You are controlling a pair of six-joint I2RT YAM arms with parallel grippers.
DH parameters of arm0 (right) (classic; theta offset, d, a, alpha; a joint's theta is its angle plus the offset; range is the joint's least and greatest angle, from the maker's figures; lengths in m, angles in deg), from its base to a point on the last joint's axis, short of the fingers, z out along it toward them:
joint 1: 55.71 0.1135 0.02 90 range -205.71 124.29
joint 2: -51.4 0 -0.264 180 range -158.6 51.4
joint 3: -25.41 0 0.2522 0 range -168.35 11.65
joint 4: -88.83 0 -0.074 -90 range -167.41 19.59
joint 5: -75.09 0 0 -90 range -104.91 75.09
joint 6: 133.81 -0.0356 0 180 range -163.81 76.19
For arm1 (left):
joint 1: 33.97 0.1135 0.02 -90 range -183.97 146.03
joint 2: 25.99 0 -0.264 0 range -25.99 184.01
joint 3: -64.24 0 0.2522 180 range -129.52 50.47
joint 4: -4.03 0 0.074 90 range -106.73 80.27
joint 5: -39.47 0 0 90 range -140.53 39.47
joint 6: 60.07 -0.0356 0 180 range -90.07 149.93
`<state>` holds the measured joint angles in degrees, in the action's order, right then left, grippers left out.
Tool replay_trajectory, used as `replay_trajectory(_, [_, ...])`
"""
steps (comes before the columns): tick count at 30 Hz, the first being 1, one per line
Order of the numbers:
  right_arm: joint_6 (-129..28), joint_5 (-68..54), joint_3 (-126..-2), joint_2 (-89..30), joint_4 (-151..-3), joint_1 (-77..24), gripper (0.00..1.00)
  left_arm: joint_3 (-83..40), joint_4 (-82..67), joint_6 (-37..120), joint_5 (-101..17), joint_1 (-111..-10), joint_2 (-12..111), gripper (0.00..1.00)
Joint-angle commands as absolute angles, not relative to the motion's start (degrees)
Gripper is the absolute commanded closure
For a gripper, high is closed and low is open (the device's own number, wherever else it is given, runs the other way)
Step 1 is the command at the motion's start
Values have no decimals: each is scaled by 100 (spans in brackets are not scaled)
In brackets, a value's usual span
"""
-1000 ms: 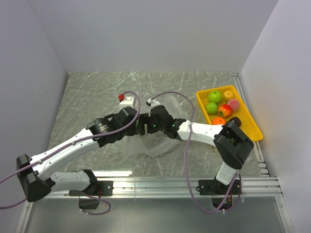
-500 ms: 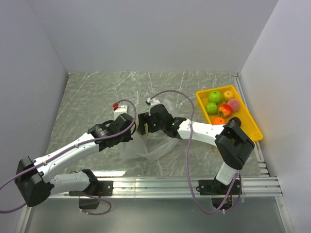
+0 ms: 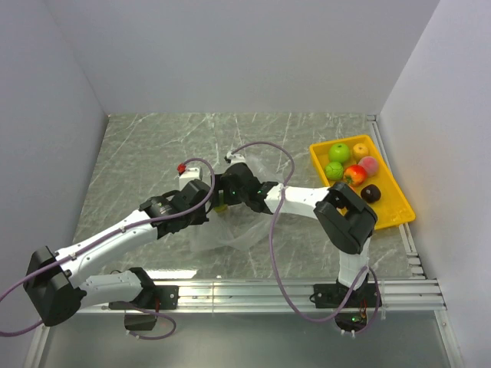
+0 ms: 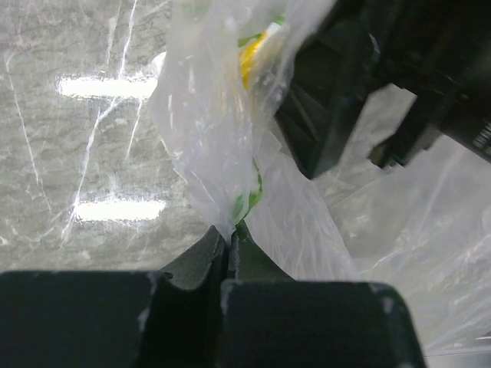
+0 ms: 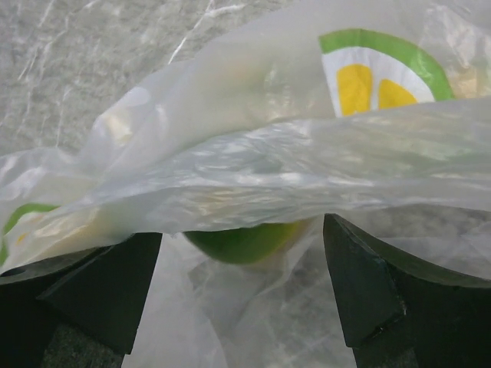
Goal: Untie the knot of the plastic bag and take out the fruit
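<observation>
Left gripper at the near side, jaws pressed together on a tapered fold of the bag. It's a clean pinch, with film running up out of the fingers. Thin stuff, this: clear, crinkly, next to no weight, and likely to stretch or tear before it resists, so a hard yank looks risky. It looks slippery too, and a pinch on a single layer could slide off.

The bag lies slumped on the table between the two arms, a green-and-yellow print showing on it.

Just beyond is the right gripper, jaws spread wide. Film drapes across the gap, and a green fruit sits under it between the fingers. It looks round, firm and smooth. It should take a squeeze, but through the plastic it may roll.

The knot? Can't pick it out in any view, and I can't tell whether the left pinch is on the neck. The best hold, I'd say, is bunched film near the neck, not the loose wall.

Far right, the tray with other fruit, well apart.
</observation>
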<state>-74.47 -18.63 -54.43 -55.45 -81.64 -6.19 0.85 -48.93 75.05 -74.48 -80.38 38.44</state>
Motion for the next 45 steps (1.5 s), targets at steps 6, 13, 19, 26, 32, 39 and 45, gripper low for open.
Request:
replay_trajectory(6, [-7607, -1658, -6077, -6215, -8532, -588, 8, -129, -4629, 7352, -7400, -8011, 3984, 99])
replay_trajectory(13, [-7511, -1376, -6419, -6734, -8418, -544, 11, 318, -4436, 7545, -7445, -7967, 3836, 97])
replay_trajectory(19, [-7431, -1482, -6473, -6831, -8347, -535, 26, 670, -4365, 7695, -7312, -7765, 3651, 97])
replay_trajectory(26, [-7230, -1833, -6095, -6209, -8321, -535, 67, 697, -4479, 7730, -7391, -7712, 3528, 96])
replay_trajectory(32, [-6825, -1983, -5515, -5216, -8075, -544, 77, 697, -4506, 7695, -7497, -7545, 3501, 96])
replay_trajectory(39, [-6280, -1289, -5330, -4169, -7312, -544, 81, 618, -4357, 7502, -7514, -7370, 3641, 97])
replay_trajectory(45, [-6087, -1603, -5548, -2869, -6645, -614, 83, 434, -4278, 7265, -7672, -7264, 3800, 97])
